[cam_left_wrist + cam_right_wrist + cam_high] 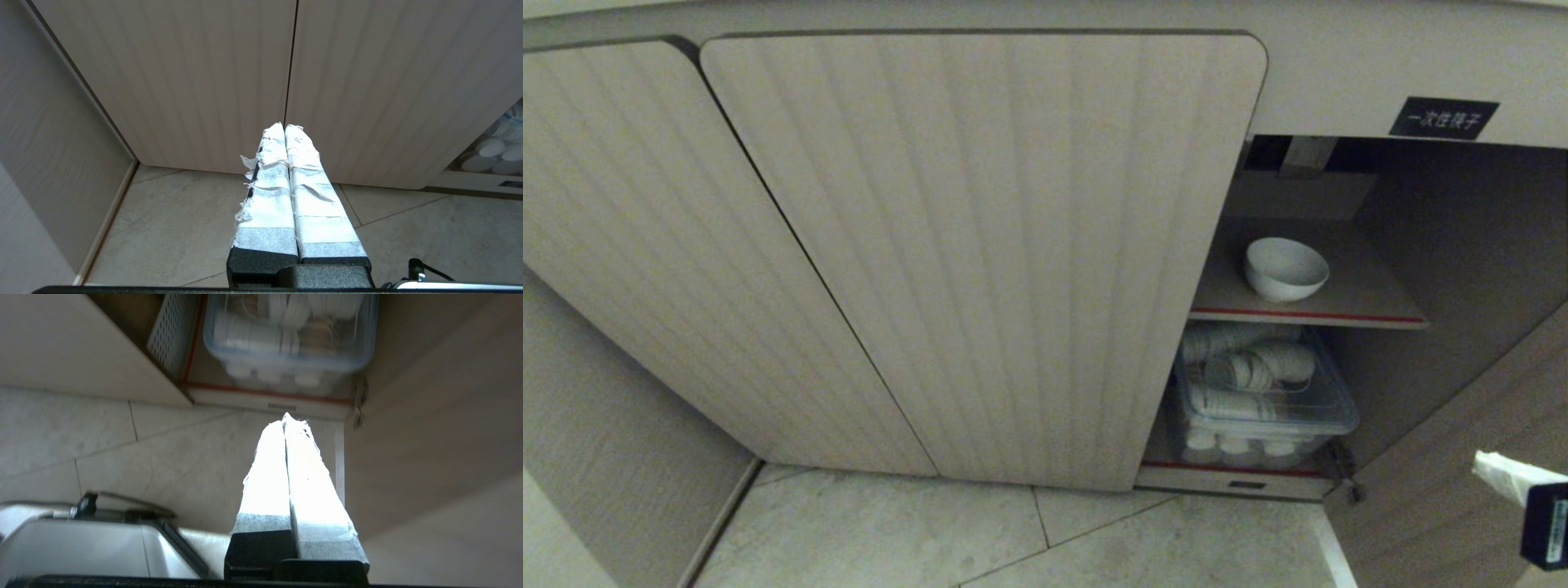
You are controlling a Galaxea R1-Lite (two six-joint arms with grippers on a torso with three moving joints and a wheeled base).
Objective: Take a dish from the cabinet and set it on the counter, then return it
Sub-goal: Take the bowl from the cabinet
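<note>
The small white ceramic bowl [1285,268] is seen upright on the red-edged shelf [1307,314] inside the open beige fluted cabinet [980,245]. Below that shelf, the right gripper [284,421] is held with fingers together. The left gripper [284,127], fingers together, is held before the closed doors.

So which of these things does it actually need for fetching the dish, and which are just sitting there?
Needed:
- white bowl on the upper shelf
- cabinet, its right-hand compartment open
- right gripper, fingers together, low near the open door

Just there:
- clear box of ribbed cups on the lower shelf
- black label
- left gripper, idle before the closed doors
</note>
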